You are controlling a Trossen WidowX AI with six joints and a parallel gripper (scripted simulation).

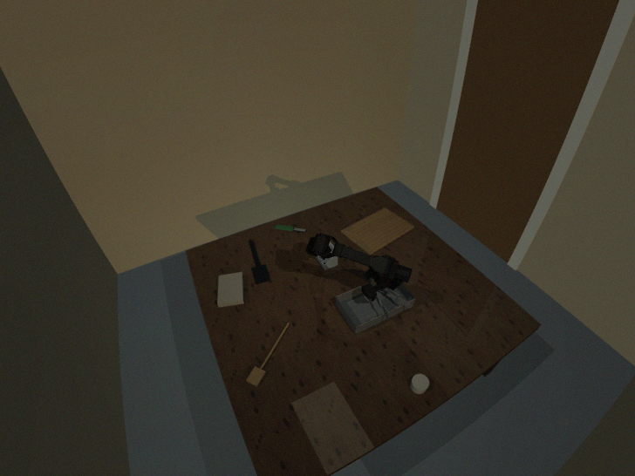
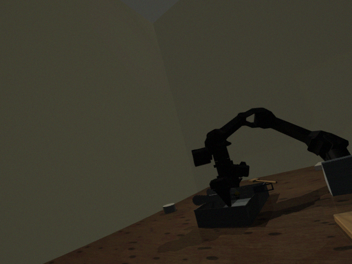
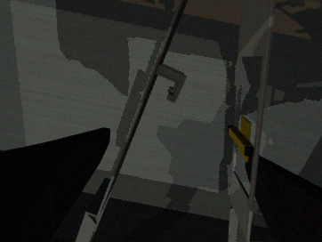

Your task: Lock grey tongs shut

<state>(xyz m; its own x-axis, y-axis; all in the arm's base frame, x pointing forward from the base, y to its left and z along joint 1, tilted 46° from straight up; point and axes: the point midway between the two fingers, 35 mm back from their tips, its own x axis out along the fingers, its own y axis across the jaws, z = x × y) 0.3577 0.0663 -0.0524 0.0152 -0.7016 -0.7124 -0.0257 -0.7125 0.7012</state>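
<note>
The grey tongs (image 2: 199, 199) lie open across the roasting tin (image 1: 353, 320) (image 2: 221, 218), a scalloped tip over its rim. In the wrist view their left arm (image 3: 142, 105) slants and their right arm (image 3: 262, 89) stands nearly upright, well apart, with a yellow piece (image 3: 240, 141) on the right arm. My gripper (image 1: 370, 294) (image 2: 231, 200) (image 3: 178, 147) is open and points down into the tin, with both tong arms between its fingers. The right finger is close beside the right arm; contact is unclear. The wooden board (image 1: 377, 230) (image 2: 345, 220) lies flat with nothing on it.
A green-handled tool (image 1: 284, 227), a black spatula (image 1: 260, 273), a pale block (image 1: 230, 289), a wooden tool (image 1: 256, 375) and a white round container (image 1: 419, 384) (image 2: 169, 208) lie around the tin. A pale sheet (image 1: 332, 425) is near the table edge.
</note>
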